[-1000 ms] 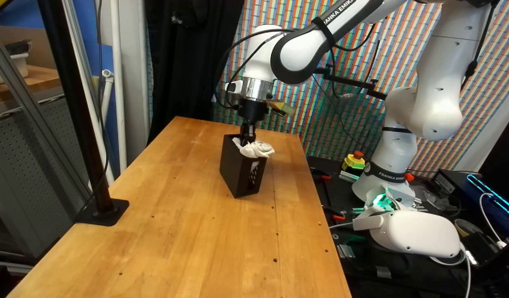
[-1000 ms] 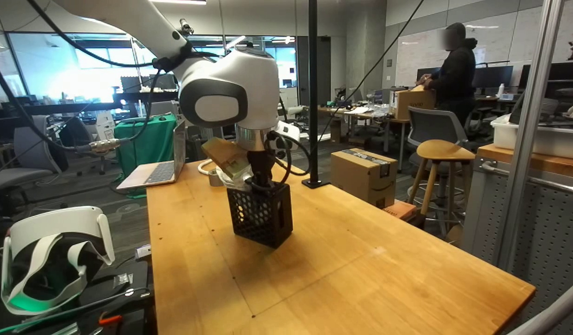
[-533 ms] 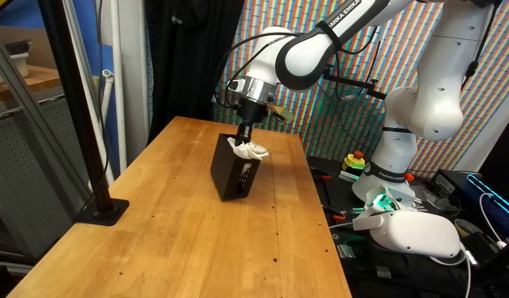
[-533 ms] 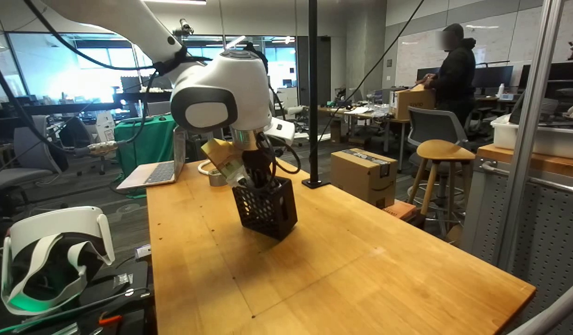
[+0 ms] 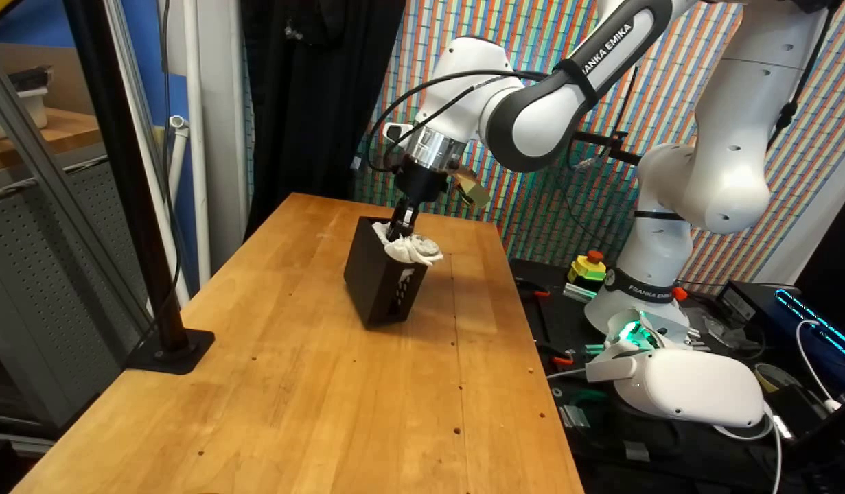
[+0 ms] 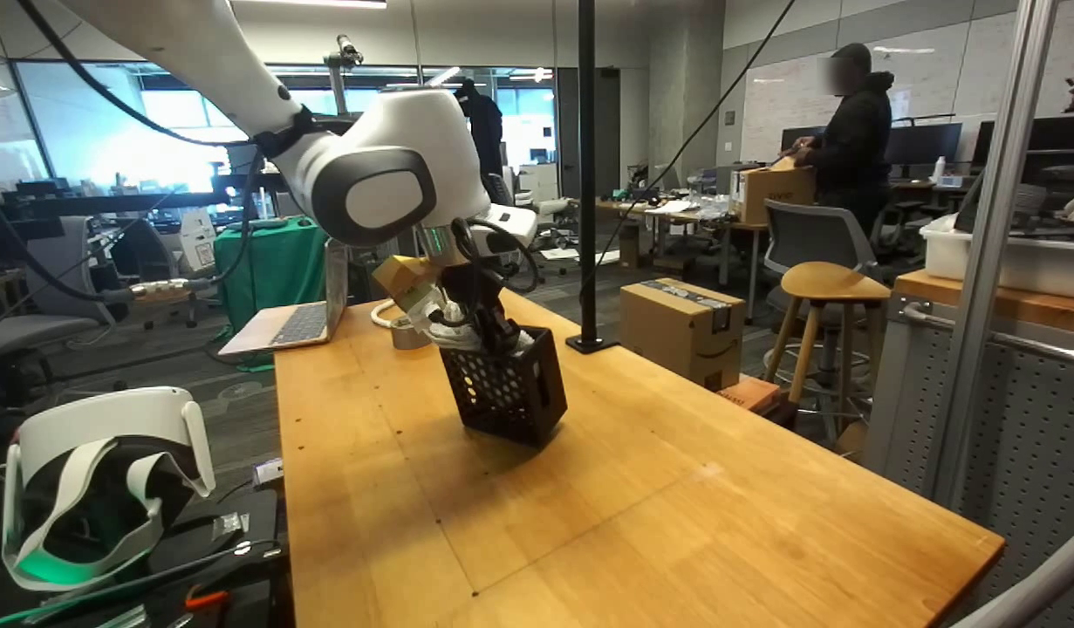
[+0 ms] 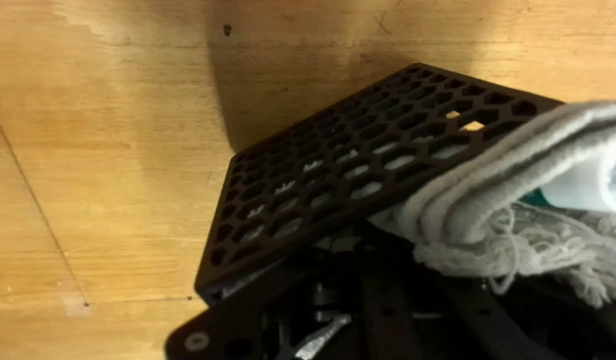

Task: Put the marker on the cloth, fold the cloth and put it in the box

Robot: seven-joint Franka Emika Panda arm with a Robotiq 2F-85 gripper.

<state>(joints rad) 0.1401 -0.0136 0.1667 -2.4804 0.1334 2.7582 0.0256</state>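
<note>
Nearest, the tilted black perforated box; from it the folded cream cloth bulges right, white-green marker in its fold. Farther, the black gripper reaches in, closed, hold unclear. Boxing seems in hand; next, press down.

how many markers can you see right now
1. The marker shows only partly, in the wrist view, tucked in the cloth, which bulges from the top of the box. Any others inside the cloth or box could be hidden.
</note>
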